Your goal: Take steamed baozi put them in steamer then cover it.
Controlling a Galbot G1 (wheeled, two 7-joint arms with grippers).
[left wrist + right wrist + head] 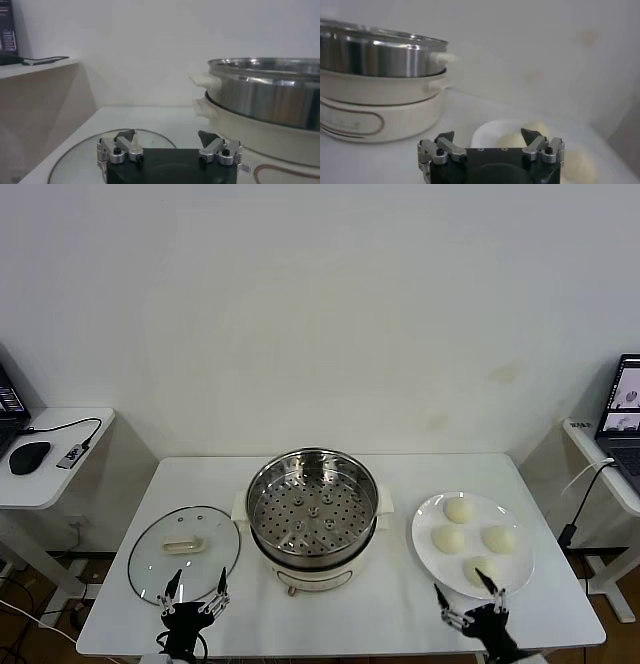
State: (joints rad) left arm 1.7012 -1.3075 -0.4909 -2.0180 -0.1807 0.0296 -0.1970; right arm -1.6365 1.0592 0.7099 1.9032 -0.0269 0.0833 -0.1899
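The steamer (313, 509), a shiny steel pot with a perforated tray on a cream base, stands uncovered at the table's middle. Nothing lies in its tray. Its cover (184, 552), a glass lid with a cream handle, lies flat to its left. Several steamed baozi (458, 509) rest on a white plate (422, 529) to its right. My left gripper (196, 586) hovers open over the cover's near edge; the left wrist view shows that gripper (166, 136) with the cover (90, 150) under it and the steamer (270, 95) beside it. My right gripper (466, 589) stands open at the plate's near edge. In the right wrist view the same gripper (487, 135) faces the baozi (510, 140).
A side table (40, 484) at the left carries a mouse and a cable. Another side table at the right (610, 474) holds a laptop (622, 409), with a cable hanging off it. A white wall runs behind the table. The table's front edge lies just under both grippers.
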